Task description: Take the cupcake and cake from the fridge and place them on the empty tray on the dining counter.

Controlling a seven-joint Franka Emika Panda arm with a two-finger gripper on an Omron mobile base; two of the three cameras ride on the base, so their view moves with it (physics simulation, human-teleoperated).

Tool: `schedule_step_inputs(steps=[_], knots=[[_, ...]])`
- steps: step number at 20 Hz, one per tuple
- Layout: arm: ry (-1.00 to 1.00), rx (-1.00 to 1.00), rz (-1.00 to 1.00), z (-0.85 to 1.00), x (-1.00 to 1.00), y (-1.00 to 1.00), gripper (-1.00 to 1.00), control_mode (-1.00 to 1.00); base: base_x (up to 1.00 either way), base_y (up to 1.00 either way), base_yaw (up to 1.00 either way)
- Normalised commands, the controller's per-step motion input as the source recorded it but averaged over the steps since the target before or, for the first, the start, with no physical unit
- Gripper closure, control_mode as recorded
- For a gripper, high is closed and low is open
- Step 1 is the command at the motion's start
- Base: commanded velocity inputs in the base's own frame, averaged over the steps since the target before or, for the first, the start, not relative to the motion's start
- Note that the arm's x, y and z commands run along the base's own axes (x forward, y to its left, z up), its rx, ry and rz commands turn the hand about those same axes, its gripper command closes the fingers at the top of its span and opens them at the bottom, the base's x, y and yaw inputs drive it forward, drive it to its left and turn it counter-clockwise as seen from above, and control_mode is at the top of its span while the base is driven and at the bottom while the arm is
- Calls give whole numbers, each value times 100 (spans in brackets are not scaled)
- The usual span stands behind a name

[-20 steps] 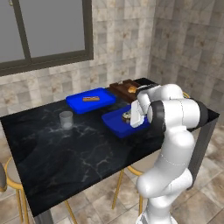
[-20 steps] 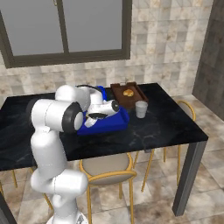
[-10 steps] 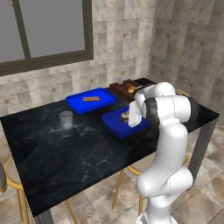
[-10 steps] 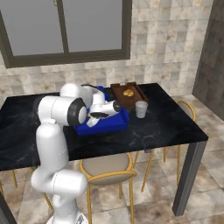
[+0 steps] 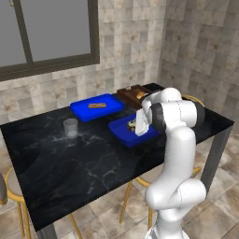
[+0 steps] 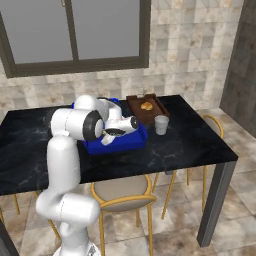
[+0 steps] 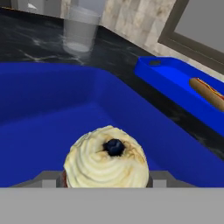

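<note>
The small cupcake with pale cream swirled top and dark wrapper sits between the grey fingertips of the two-finger gripper, which are closed against its sides, low over the floor of the blue rectangular plastic tray with raised rim on the black white-veined marble dining counter. The cupcake appears held, not yet released. Risk, as a judgement: opening before the wrapper rests flat could tip it, and a sideways withdrawal could drag it against the tray wall. The clear glass tumbler and the second blue tray carrying a hot dog stand well apart. Against the earlier frames the elbow sits slightly differently; the gripper remains over the tray.
</note>
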Motion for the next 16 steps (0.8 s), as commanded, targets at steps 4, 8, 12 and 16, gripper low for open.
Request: schedule_step_inputs(steps=[4,8,12,16], knots=[[0,0,0,-12,23,1,100,-100,0,0,0],[0,0,0,-2,10,1,-100,-100,0,0,0],[0,0,0,0,2,2,-100,-100,0,0,0],[0,0,0,0,0,2,-100,-100,0,0,0]])
